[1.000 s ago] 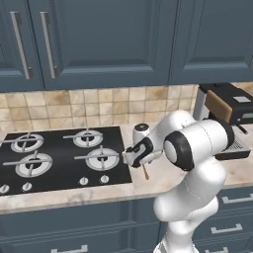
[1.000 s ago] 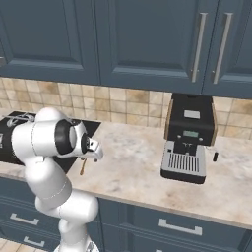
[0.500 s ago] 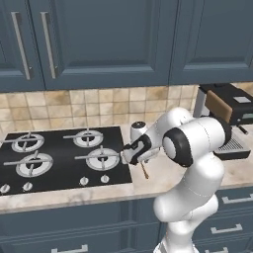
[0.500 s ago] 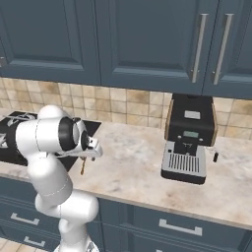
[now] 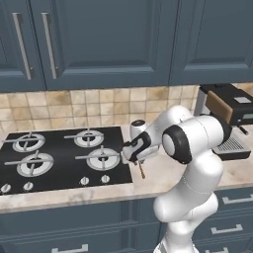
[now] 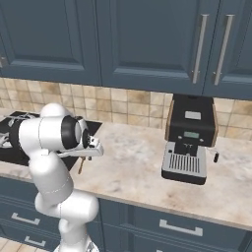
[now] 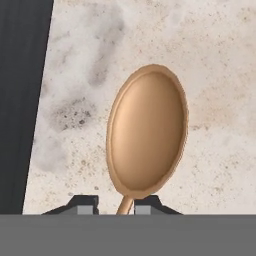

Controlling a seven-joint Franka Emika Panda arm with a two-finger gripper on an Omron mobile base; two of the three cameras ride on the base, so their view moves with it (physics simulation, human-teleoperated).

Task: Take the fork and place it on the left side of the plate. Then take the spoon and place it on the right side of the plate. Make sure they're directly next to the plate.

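Note:
The spoon (image 7: 147, 132) is orange-brown wood with an oval bowl. Its thin handle runs down between my two dark fingertips (image 7: 84, 204) in the hand view, so my gripper (image 7: 122, 206) is shut on it. In the left base view the spoon (image 5: 142, 170) hangs from the gripper (image 5: 134, 157) just above the counter, beside the right edge of the stove. In the right base view the spoon (image 6: 81, 166) slants down below the hand. The fork and the plate are out of view.
A black gas stove (image 5: 59, 158) lies left of the hand, its edge showing as a dark strip (image 7: 20, 100). A coffee machine (image 6: 189, 140) stands on the beige stone counter (image 6: 133, 172) to the right. Blue cabinets hang above.
The hand with the spoon has drifted slightly left towards the stove. Everything else stays put.

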